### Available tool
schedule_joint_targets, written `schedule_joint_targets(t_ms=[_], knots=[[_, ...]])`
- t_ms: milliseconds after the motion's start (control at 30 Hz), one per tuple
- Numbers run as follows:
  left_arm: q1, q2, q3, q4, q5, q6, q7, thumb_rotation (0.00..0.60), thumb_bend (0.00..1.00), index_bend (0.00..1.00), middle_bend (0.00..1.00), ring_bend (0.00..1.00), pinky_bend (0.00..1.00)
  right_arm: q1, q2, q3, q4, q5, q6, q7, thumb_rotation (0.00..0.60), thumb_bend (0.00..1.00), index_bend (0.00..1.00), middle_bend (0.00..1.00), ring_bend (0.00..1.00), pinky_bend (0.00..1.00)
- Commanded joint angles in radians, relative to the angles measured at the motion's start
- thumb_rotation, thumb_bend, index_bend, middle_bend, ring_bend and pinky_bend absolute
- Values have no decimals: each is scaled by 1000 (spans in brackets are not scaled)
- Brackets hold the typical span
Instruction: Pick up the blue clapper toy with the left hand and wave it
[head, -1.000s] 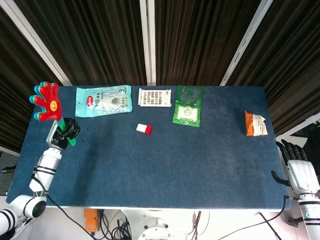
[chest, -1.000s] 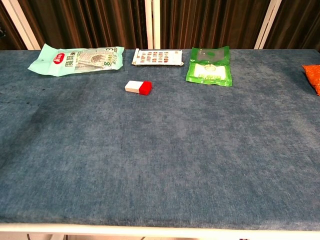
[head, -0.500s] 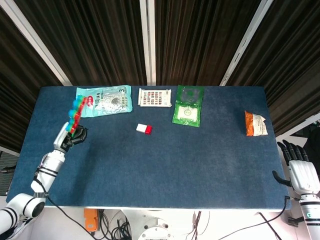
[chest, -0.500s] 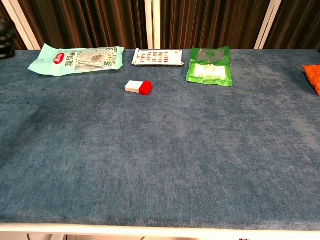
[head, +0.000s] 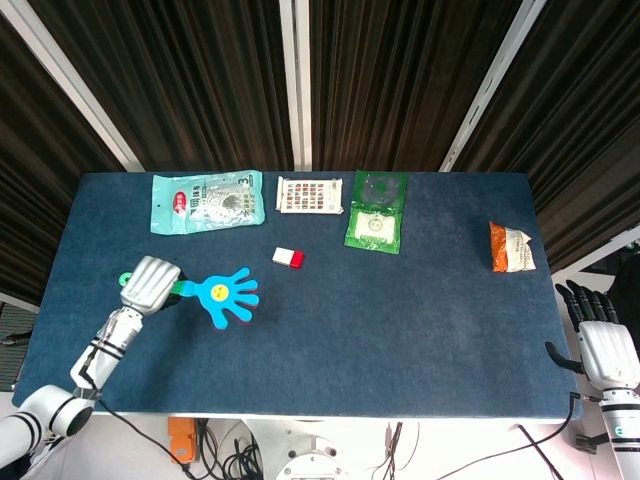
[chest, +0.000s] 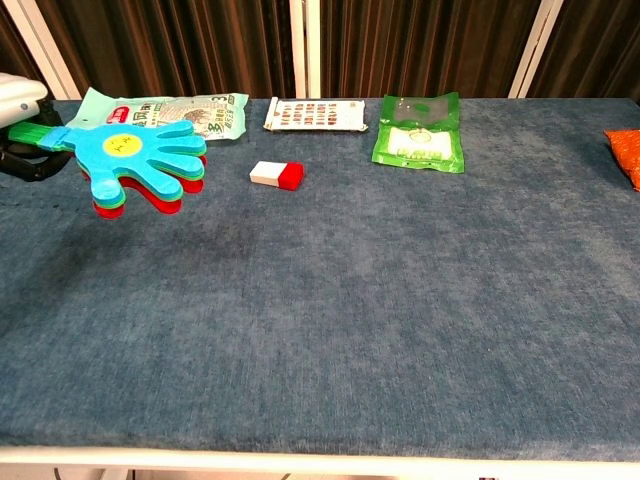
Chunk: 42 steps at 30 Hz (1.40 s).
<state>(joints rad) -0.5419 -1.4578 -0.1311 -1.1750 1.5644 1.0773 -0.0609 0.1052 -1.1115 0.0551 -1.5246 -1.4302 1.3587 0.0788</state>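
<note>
Left hand (head: 148, 284) closed on the green handle of the blue clapper toy (head: 222, 295), toy's palm extending flat just beyond the fingers, above the table (head: 400, 320), right hand (head: 603, 345) well apart, fingers spread, holding nothing

Left hand (head: 148, 284) clenched, palm down; right hand (head: 603, 345) spread.

Cut-offs and unreadables, placed against the clapper toy (chest: 140, 165)

Left hand (chest: 20, 120) holding its green handle is clipped by the chest view's left edge, grip unseen. Far right of it, orange packet (chest: 626, 152) is cut by that view's right edge. Right hand (head: 603, 345) only partly in the head view. Print on the teal bag (head: 207, 201) behind the toy is too small to read.
</note>
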Motion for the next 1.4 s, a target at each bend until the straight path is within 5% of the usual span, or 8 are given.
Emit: schedule_joint_targets(t_ms=[33,167,267,533,700,867,967,1400], knots=[[29,58,-92,-283,-161,0,-907,600,743,1000,1000,1000,1000,2,-1,0,-1,0,-3,-1,600,218,0,0,0,0],[62,128,-194,-407,-243,-26,-1398,600,740,1000,1000,1000,1000,3,-2,-1,-1,0,-6,-2,600,218,0,0,0,0],[77,161,-230,-414,-264,-55,-1590,600,740,1000,1000,1000,1000,3,-3,-1,0,0,-7,0,600,218,0,0,0,0],[75,150,-194,-366,-192,-66,-1623,600,735,1000,1000,1000,1000,3,-1,0,0,0,-5,-1,600,218,0,0,0,0],[43,107,-119,-293,-77,-11,-1195,600,743,1000,1000,1000,1000,4,0,0,-5,-2,-5,-7,600,218,0,0,0,0],[-5,23,-15,-127,83,26,-279,600,744,1000,1000,1000,1000,4,-3,-2,-2,-1,-9,-4,600,218,0,0,0,0],[-25,-7,31,-94,111,-32,43,600,743,1000,1000,1000,1000,3,-4,-2,4,1,-9,2,600,218,0,0,0,0],[-35,-46,35,-84,-4,-76,328,600,740,1000,1000,1000,1000,2,-8,-3,23,3,-15,23,600,219,0,0,0,0]])
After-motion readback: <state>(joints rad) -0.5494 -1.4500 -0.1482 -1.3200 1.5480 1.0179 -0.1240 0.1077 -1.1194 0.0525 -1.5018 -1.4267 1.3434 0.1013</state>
